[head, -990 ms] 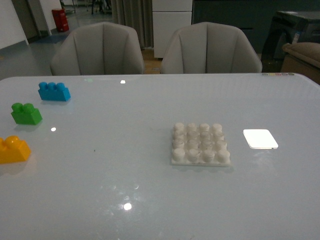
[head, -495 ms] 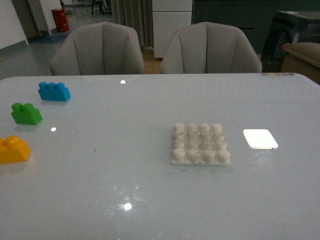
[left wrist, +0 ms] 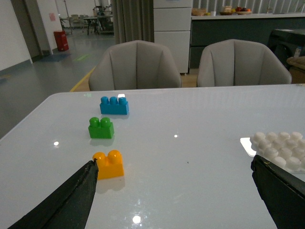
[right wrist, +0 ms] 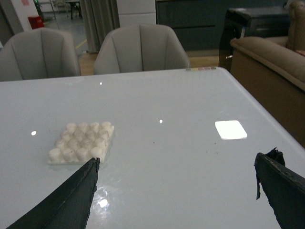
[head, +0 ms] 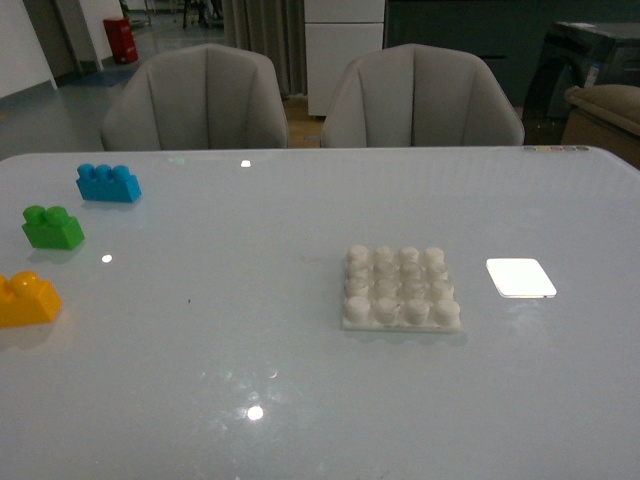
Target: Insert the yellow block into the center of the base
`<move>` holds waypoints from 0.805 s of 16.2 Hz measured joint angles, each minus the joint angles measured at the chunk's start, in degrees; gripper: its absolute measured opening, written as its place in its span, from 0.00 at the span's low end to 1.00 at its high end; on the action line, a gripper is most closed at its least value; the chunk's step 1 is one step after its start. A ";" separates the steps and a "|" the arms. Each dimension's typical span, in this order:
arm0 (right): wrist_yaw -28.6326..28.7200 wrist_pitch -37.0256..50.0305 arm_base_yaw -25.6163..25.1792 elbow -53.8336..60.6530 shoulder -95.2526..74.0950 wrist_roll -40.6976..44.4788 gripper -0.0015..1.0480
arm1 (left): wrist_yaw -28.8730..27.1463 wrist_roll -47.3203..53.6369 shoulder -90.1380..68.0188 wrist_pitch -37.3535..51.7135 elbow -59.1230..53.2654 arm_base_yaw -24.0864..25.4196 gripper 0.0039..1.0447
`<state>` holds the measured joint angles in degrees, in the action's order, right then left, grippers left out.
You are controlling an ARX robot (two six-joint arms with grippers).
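I see on table (head: 250, 340), L edge: near two-stud brick (head: 27, 299), mid two-stud brick (head: 52, 228) behind it, three-stud brick (head: 108, 183) farthest. R of centre: studded base (head: 402, 289), flat tile (head: 520, 277) near its R side.

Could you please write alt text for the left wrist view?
A yellow block sits on a glossy white table, with a green block and a blue block in a row beyond it. The studded white base lies well apart from them, and the left tool is open, its dark fingers framing the scene.

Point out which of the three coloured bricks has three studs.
The blue brick; the green brick and yellow block each show only two.
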<state>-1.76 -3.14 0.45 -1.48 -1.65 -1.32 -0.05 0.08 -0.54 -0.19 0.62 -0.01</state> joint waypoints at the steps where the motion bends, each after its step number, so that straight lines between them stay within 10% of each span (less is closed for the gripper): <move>1: 0.59 2.21 -0.52 -1.31 -4.81 -1.42 0.94 | 0.02 0.00 0.00 0.00 0.00 0.00 0.94; 13: 1.97 32.52 0.33 -22.25 -49.64 -3.28 0.94 | 0.02 0.00 0.00 0.00 0.00 0.00 0.94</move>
<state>0.21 29.39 0.78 -23.73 -51.29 -4.60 -0.03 0.08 -0.54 -0.19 0.62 -0.01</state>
